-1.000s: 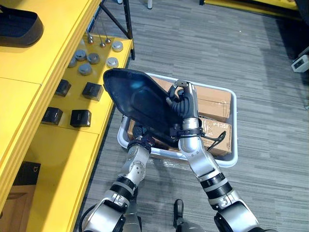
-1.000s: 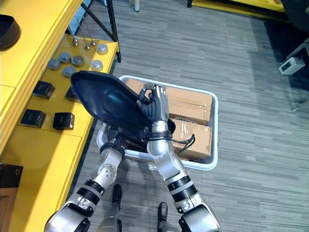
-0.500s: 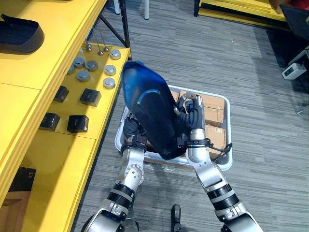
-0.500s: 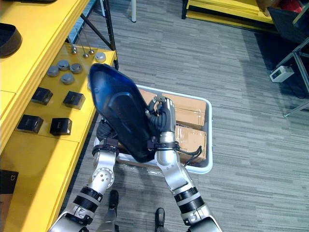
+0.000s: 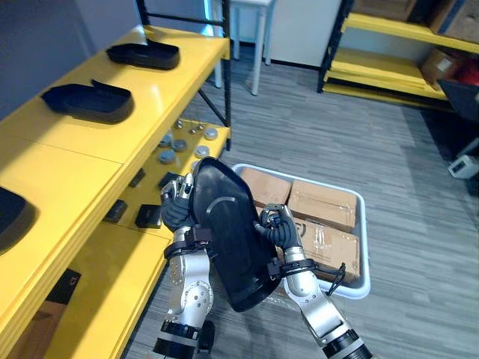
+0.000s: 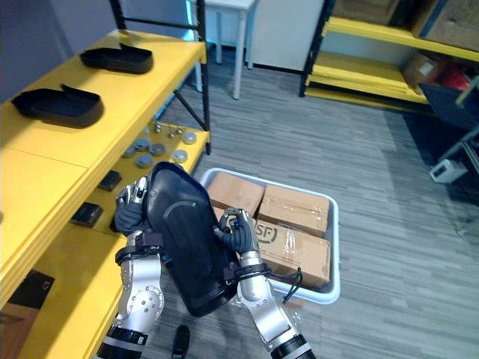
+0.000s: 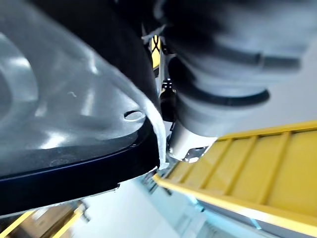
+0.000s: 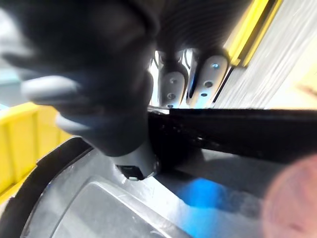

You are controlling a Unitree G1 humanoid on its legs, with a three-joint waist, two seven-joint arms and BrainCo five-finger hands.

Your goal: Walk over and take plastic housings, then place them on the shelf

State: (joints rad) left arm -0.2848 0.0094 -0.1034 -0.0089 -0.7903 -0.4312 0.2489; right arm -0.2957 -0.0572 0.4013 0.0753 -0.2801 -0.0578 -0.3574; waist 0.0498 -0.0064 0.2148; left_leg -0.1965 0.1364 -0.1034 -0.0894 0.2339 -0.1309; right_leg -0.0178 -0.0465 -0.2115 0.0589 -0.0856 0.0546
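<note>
Since a second ago the housing (image 5: 228, 239) has turned from a slant toward the shelf (image 5: 112, 146) to nearly upright, and your camera has lifted, so more of the top board of the shelf is now in sight.

You stand on a grey striped floor (image 5: 314, 142), with the yellow shelf along your left side and a second yellow rack (image 5: 374, 75) at the far end of the room. A white bin (image 5: 365, 239) sits on the floor just beside the shelf and holds three boxes (image 5: 323, 206) lying close together.

You hold the black housing in the air between both hands, in front of the bin, with its broad end up. Your left hand (image 5: 177, 213) has its fingers curled over the left edge, and your right hand (image 5: 275, 232) is curled on the right edge. In the right wrist view two silver fingers (image 8: 171, 89) lie against the rim of the housing.

On the top board you can count two whole housings (image 5: 88, 101), well apart. A third dark one (image 5: 13, 213) is cut off by the left border.

On the lower board lie small black blocks (image 5: 148, 216) and grey round discs (image 5: 166, 157). The held housing and your left hand cover some of them, so I cannot count them surely. The near box is also partly hidden behind your right hand.
</note>
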